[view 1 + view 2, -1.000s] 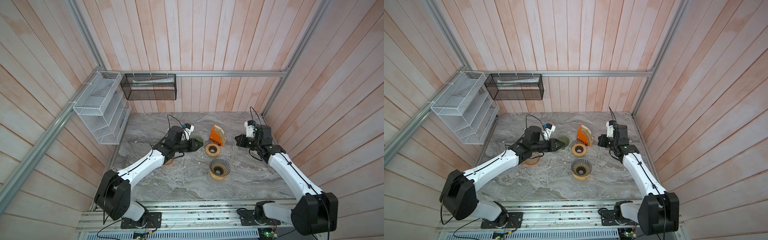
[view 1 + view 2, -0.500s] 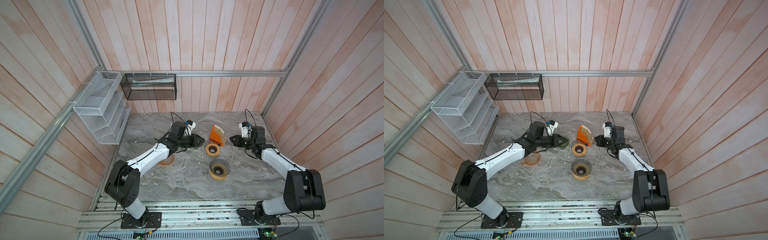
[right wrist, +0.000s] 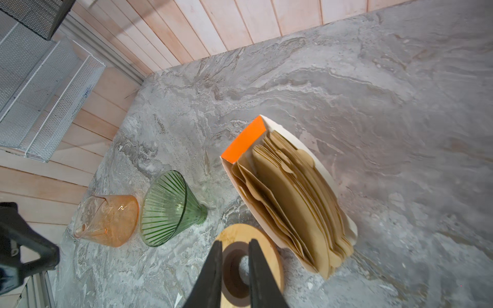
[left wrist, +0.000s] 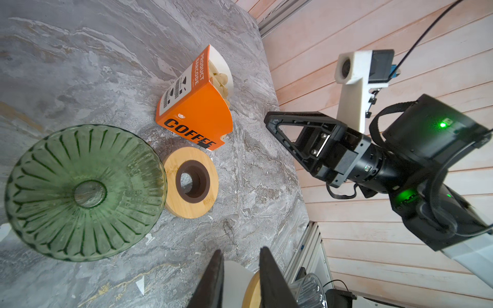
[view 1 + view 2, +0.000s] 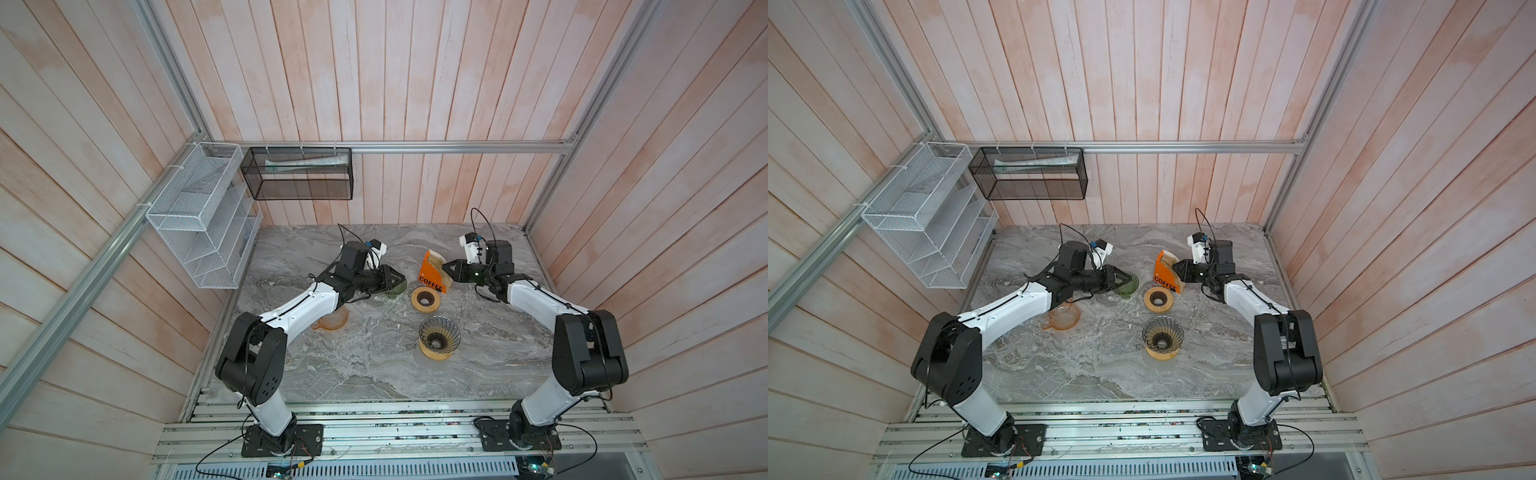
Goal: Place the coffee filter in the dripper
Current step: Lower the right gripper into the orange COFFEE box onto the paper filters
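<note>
An orange COFFEE box stands at the back of the table, packed with brown paper coffee filters. A clear ribbed dripper stands upright on a wooden base in the middle. Also upright is a green glass dripper. My left gripper hangs just beside it, open and empty. Close to the box's right side, my right gripper is slightly open with nothing between its fingers.
A loose wooden ring lies in front of the box. An orange glass dripper stands under my left arm. A white wire rack and a black mesh basket hang on the walls.
My right gripper has moved left up to the filter box and gone from shut to slightly open. The left gripper has shifted a little toward the back, staying beside the green dripper.
</note>
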Robot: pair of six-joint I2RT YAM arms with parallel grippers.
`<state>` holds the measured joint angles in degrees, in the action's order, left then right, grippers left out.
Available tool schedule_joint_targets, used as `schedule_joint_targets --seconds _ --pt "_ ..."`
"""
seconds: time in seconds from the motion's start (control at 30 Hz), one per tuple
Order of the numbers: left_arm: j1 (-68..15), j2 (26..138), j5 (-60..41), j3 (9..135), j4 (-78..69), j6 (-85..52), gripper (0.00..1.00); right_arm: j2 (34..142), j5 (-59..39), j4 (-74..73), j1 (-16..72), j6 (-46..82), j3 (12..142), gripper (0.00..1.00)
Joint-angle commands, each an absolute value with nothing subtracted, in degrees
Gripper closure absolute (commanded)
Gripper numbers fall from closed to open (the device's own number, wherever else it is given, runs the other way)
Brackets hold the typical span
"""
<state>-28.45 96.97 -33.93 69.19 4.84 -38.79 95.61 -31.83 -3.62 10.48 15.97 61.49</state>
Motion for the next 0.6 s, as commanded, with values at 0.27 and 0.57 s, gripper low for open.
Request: schedule_joint_targets --seconds 0.27,0.57 --pt "-26.81 95.94 -35.76 64.83 0.66 -39.2 0.73 101.59 -27.97 0.0 13.49 13.18 68.88 0.79" --pt "-26.19 95.71 -36.21 63.02 -0.58 -39.71 0.73 104.12 -25.87 1.8 13.56 12.88 71.83 0.81"
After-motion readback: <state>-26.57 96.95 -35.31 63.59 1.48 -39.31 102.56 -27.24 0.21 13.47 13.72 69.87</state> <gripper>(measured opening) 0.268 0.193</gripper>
